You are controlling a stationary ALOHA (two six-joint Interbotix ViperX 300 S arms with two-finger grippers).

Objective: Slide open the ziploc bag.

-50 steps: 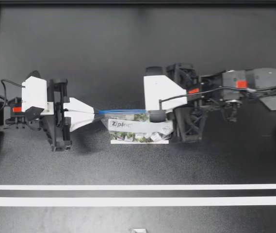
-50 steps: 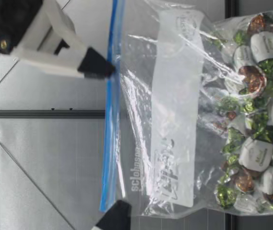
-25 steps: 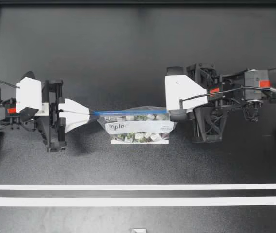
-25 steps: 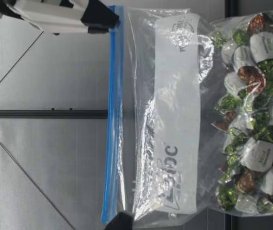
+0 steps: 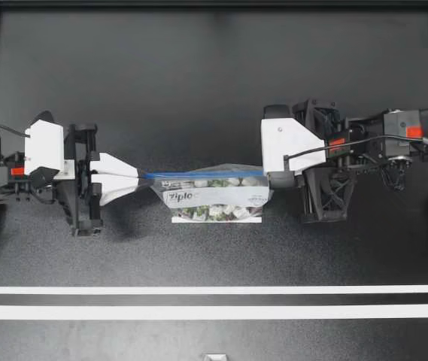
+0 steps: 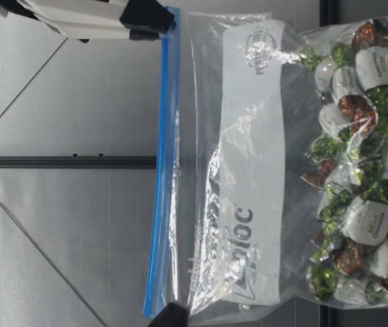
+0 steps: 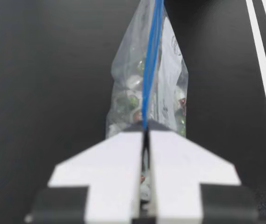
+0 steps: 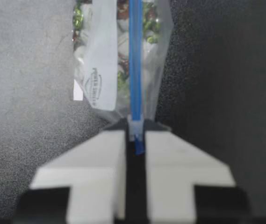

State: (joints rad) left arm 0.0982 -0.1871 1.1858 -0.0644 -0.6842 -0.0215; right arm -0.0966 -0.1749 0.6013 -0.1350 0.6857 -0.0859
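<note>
The ziploc bag (image 5: 217, 197) stands mid-worktop, stretched upright by its blue zip strip (image 5: 206, 173), with wrapped sweets (image 6: 357, 170) in its bottom. At one end of the bag the robot's left hand (image 5: 147, 177) is pinched tight on the strip. At the other end its right hand (image 5: 268, 179) is clamped on the slider (image 8: 136, 127). Slider travel appears complete; whether the seal is parted cannot be told. The worktop (image 5: 198, 90) is dark and matte, with two white lines (image 5: 214, 289) near the bag and grey panels (image 6: 64, 225) behind it.
</note>
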